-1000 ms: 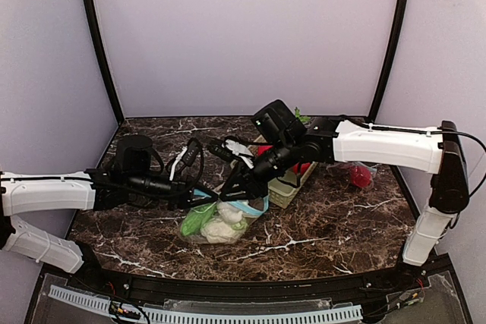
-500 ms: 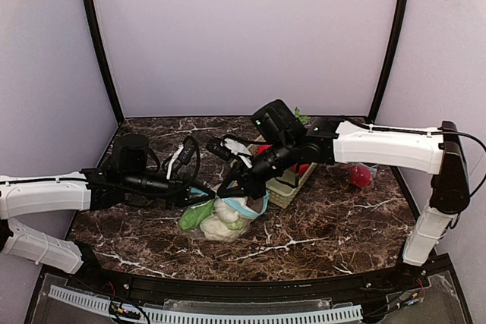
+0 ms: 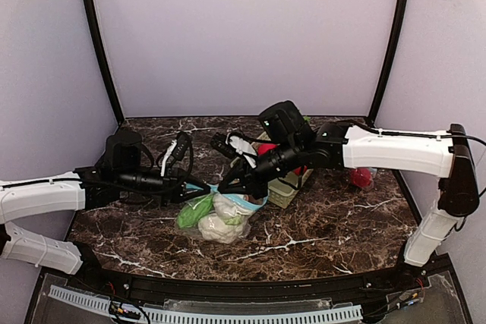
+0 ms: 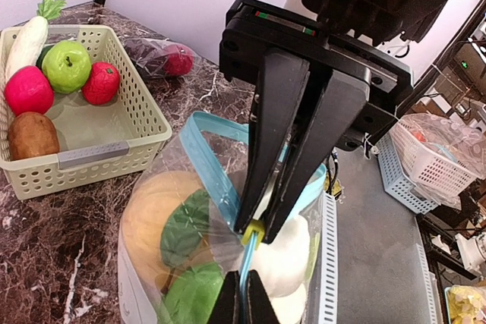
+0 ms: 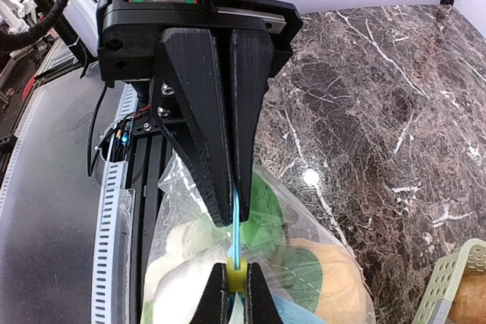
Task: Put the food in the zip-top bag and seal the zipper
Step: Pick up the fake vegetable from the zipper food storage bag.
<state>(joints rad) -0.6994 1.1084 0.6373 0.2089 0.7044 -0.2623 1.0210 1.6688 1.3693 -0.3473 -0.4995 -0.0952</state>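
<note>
The clear zip-top bag (image 3: pixel 216 216) with a blue zipper strip (image 4: pixel 219 180) lies on the marble table. It holds food: a white cauliflower (image 4: pixel 292 259), green leaves (image 4: pixel 184 227) and an orange piece (image 4: pixel 148 214). My left gripper (image 4: pixel 243 303) is shut on the zipper strip (image 5: pixel 236 221) at one end of the bag's mouth. My right gripper (image 5: pixel 235 294) is shut on the yellow slider (image 5: pixel 236 278), tip to tip with the left fingers (image 5: pixel 216 134). In the top view the left gripper (image 3: pixel 199 186) and the right gripper (image 3: pixel 229 185) meet over the bag.
A pale green lattice basket (image 4: pixel 144 115) holds a green apple (image 4: pixel 67 66), red fruits (image 4: pixel 29 90), a brown potato (image 4: pixel 30 136) and a white radish (image 4: pixel 26 42). It sits behind the right arm (image 3: pixel 282 187). Another clear bag with a red item (image 3: pixel 361 178) lies at the right.
My left arm has drawn back to the left, and the bag has shifted a little left with it. My right gripper has moved a little to the right and stays close to the left fingers.
</note>
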